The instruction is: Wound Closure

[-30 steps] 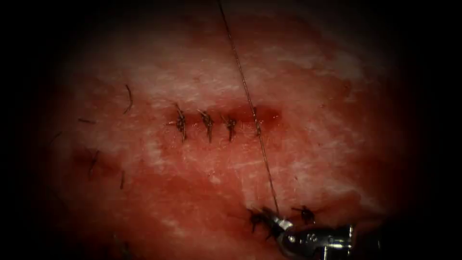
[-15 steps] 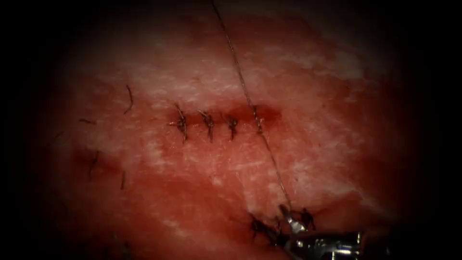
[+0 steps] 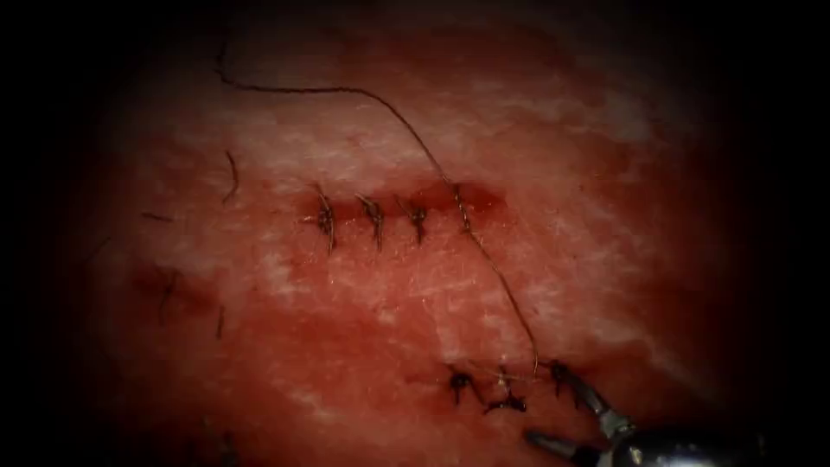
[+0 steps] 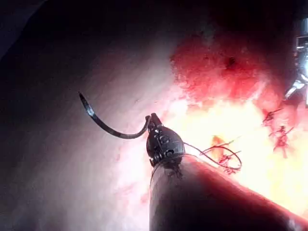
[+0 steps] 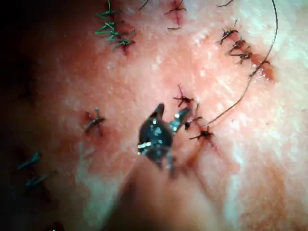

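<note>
Our left pincer (image 4: 153, 121), seen in the left wrist view, is pressed together on the curved needle (image 4: 110, 129) at its tail end. The rest of the curve and the point hang free above the tissue (image 3: 605, 259), so the needle is not in it.

From the dark upper left, the thread (image 3: 389, 104) arcs loosely down to the cut (image 3: 480, 201). It crosses the cut just right of the three tied stitches (image 3: 373, 223), where the right end still gapes, then trails on toward a lower cluster of knots (image 3: 506, 402). A second ago this strand ran straight and tight to the right pincer (image 3: 553, 411). Now it lies slack, and that pincer sits spread beside the knots, pinching nothing.

We judge the strand has just been let go. To do this well, we would keep the needle lifted and steady so the loose arc does not snag on the stitches, and keep the open jaws from catching the old knots.

We cannot make out where the thread ends in the shadow at the upper left. We also cannot tell whether its lower end touches the knots or merely lies near them. The join of needle and thread is hidden by the left jaws.
</note>
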`<state>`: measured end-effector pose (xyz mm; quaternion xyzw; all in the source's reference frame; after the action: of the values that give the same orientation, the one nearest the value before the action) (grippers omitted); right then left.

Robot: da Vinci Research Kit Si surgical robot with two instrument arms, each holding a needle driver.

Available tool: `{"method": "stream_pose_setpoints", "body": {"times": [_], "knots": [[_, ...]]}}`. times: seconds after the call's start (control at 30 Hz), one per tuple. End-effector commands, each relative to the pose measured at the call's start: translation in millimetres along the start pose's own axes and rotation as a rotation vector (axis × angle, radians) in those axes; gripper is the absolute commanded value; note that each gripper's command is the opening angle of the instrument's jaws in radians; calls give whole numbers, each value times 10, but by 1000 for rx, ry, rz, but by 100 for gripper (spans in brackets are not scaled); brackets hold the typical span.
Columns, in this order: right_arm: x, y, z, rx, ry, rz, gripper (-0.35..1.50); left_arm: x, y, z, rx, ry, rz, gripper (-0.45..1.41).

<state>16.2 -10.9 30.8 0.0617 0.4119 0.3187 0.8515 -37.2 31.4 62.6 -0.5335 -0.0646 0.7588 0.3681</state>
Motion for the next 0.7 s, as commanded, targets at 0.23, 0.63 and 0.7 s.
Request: {"method": "stream_pose_setpoints", "body": {"times": [0.23,0.63,0.7], "knots": [[41,6,27,73,12,-6,81,28,66,-26,6,-13,3,-45],[82,57,157,158,65,-31,37,-15,123,-48,7,28,-80,-45],[84,72,183,155,91,-28,29,-29,134,-50,-9,35,-112,-45]]}}
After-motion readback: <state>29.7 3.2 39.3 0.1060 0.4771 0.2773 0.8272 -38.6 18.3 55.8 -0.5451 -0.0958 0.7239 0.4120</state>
